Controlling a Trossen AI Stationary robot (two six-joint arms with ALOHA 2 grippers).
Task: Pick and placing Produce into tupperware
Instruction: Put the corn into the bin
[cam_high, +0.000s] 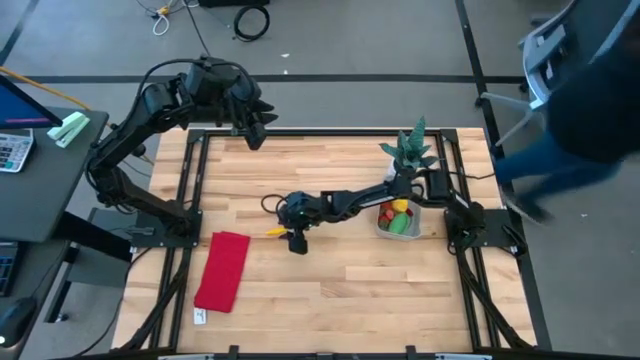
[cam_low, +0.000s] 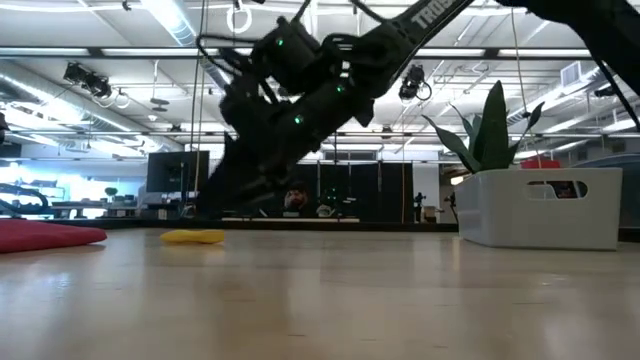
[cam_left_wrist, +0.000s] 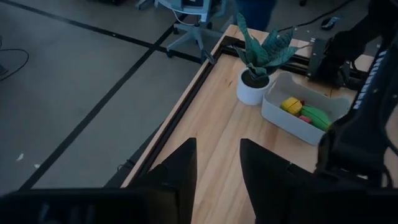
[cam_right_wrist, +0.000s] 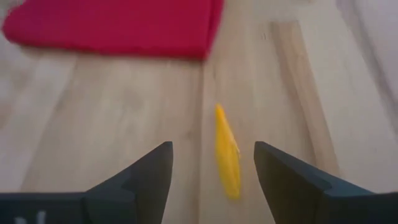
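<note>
A slim yellow produce piece (cam_high: 275, 231) (cam_low: 193, 237) lies flat on the wood near the table's middle. My right gripper (cam_high: 288, 233) (cam_right_wrist: 212, 174) hovers open just to its right; in the right wrist view the yellow piece (cam_right_wrist: 227, 152) lies ahead, between the finger lines, untouched. The tupperware (cam_high: 384, 224) (cam_left_wrist: 277, 115) stands on the right side of the table and holds red, yellow and green produce (cam_high: 399, 215) (cam_left_wrist: 306, 112). My left gripper (cam_high: 256, 128) (cam_left_wrist: 217, 168) waits open, raised over the far left edge.
A flat red cloth (cam_high: 222, 270) (cam_right_wrist: 118, 28) lies toward the near left. A spiky green plant in a white pot (cam_high: 411, 150) (cam_left_wrist: 256, 59) stands beside the tub on its far side. A person in blue (cam_high: 560, 150) is off the right edge.
</note>
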